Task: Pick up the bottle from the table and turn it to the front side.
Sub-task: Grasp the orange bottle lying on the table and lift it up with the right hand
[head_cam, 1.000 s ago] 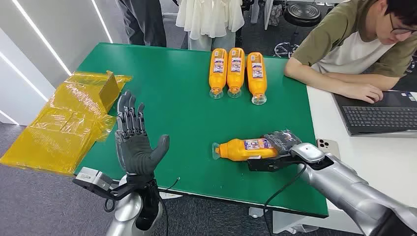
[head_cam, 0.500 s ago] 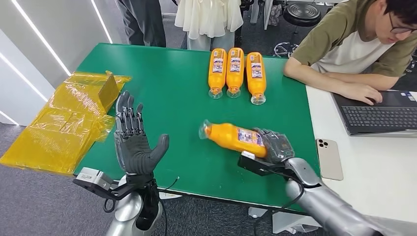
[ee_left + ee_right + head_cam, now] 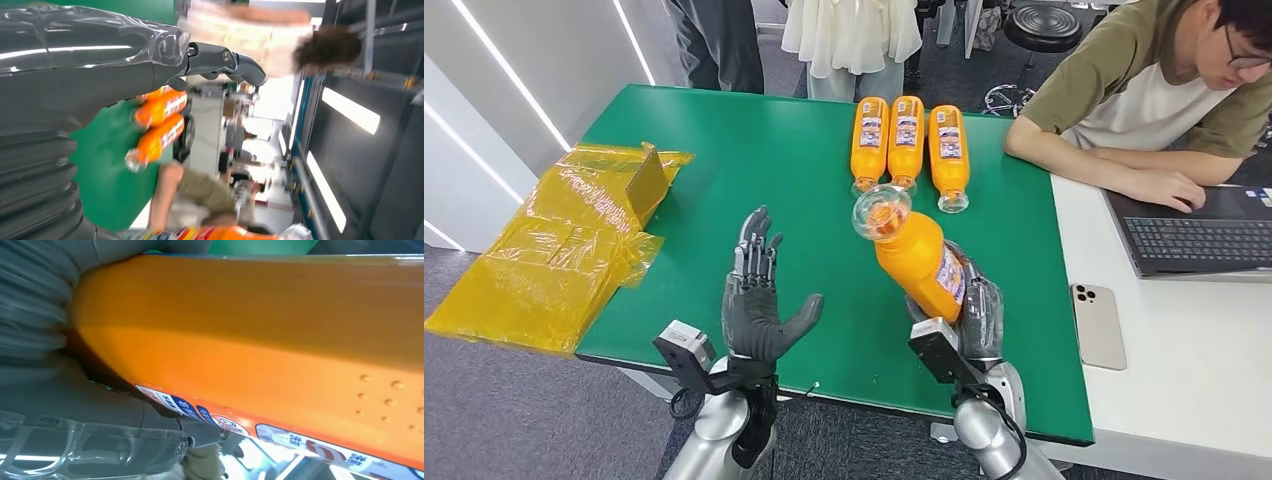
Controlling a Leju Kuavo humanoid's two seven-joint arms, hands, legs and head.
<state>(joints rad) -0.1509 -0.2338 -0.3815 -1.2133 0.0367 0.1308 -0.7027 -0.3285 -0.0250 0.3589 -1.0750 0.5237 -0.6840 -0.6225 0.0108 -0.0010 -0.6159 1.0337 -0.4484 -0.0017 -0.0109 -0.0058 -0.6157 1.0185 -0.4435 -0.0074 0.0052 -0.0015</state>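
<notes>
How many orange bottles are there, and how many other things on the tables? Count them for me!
Orange bottles: 4, with 1 held bottle in the right hand and 3 lying bottles on the green table
Phones: 1
Laptops: 1
Yellow plastic bags: 1
Total: 7

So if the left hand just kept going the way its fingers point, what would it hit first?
Probably nothing nearby: the left hand is open, fingers pointing up and away over bare green table. The held bottle and the three lying bottles sit off to its right. Depth is unclear.
</notes>
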